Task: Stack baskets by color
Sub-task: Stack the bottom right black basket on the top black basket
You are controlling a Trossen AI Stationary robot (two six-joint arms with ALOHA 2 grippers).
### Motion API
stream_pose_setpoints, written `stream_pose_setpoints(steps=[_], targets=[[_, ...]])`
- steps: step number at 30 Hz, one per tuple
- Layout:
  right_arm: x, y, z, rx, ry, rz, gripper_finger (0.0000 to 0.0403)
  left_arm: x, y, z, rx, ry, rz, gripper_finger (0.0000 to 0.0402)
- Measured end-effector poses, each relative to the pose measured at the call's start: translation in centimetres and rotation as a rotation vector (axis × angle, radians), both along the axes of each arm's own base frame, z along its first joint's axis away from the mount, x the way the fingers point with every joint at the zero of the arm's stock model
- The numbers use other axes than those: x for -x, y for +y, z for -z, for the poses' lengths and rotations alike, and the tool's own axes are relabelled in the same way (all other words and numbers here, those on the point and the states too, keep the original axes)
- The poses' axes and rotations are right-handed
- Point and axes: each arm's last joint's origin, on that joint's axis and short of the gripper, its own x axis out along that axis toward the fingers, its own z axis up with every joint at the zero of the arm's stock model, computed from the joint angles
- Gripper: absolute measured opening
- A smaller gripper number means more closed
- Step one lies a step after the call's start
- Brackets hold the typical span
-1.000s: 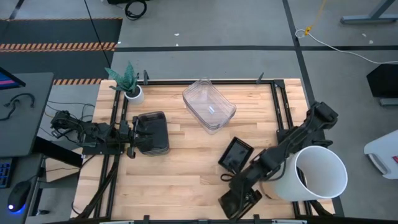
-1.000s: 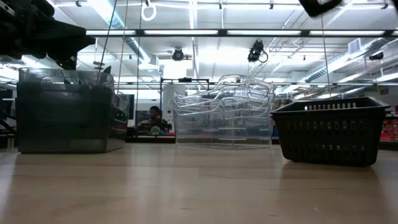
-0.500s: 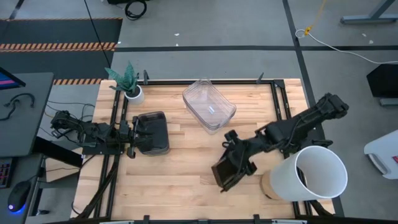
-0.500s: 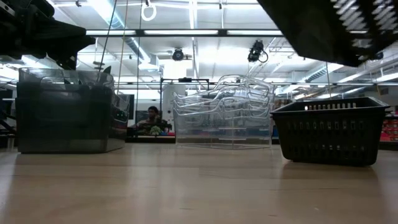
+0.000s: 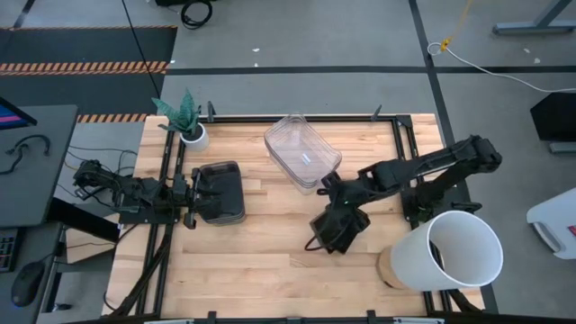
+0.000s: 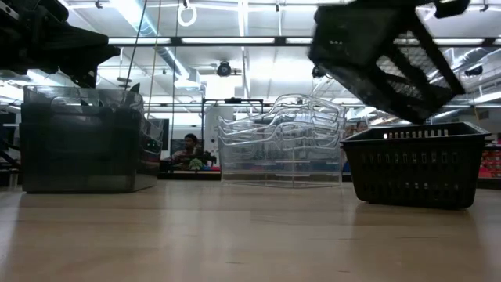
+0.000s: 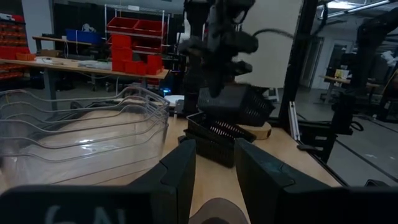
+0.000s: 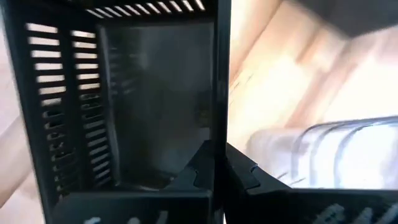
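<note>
A small black mesh basket (image 6: pixel 376 59) hangs tilted in the air with my right gripper (image 8: pixel 219 158) shut on it. It is above a second black basket (image 6: pixel 415 166) that stands on its base on the table. In the high view the held basket (image 5: pixel 335 236) covers most of the one below. A stack of clear baskets (image 5: pixel 301 151) stands at the far middle and a stack of smoky grey baskets (image 5: pixel 220 192) at the left. My left gripper (image 7: pixel 214 177) stands open and level at the grey stack's left end, with nothing between its fingers. My right gripper pinches one wall of the black basket at its rim (image 8: pixel 219 93), one finger inside the basket and one outside. The fingers slant down from the table's far right. The basket hangs below them, tilted and clear of the table and of the basket under it.
A big white bucket (image 5: pixel 459 252) lies at the near right corner, beside a round wooden disc (image 5: pixel 387 267). A small potted plant (image 5: pixel 192 133) stands at the far left. Black rails (image 5: pixel 405 153) run along the table's sides. Bare wood lies in the near middle.
My right gripper has carried the black basket from the near edge beside the white bucket up and toward the table's middle, turning as it went. The basket now hangs tilted over the second black basket. The left arm has kept still.
</note>
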Motion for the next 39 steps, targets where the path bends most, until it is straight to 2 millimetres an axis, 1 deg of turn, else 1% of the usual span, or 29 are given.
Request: stream_pose_setpoints(steps=[2,5,7,10,14,18,23,31,35,39], targets=[[-0.3,0.1,0.5,0.015,0.082,-0.006,0.0009,0.0,0.0,0.0,0.001,0.000,0.000,0.0119],[-1.2,0.6,0.9,0.076,0.193,-0.013,0.0009,0.0,0.0,0.0,0.002,-0.005,0.000,0.0119],[-1.9,0.9,1.5,0.105,0.268,-0.048,0.0009,0.0,0.0,0.0,0.001,-0.001,0.000,0.0119],[-3.0,1.5,2.2,0.166,0.339,-0.080,0.0009,0.0,0.0,0.0,0.002,-0.003,0.000,0.0119],[-3.9,2.2,3.0,0.273,0.420,-0.111,0.0014,0.0,0.0,0.0,0.002,-0.003,0.000,0.0119],[-4.5,3.0,3.8,0.309,0.456,-0.161,0.0016,0.0,0.0,0.0,0.002,-0.003,0.000,0.0119],[-4.6,3.8,4.5,0.328,0.504,-0.223,0.0019,0.0,0.0,0.0,0.002,-0.003,0.000,0.0119],[-4.8,4.5,4.6,0.203,0.486,-0.253,0.0025,0.0,0.0,0.0,0.002,-0.003,0.000,0.0119],[-5.1,4.7,5.0,0.183,0.447,-0.261,0.0046,0.0,0.0,0.0,0.001,-0.003,0.000,0.0119],[-5.3,4.8,5.6,0.144,0.426,-0.255,0.0086,0.0,0.0,0.0,0.002,-0.003,0.000,0.0119]])
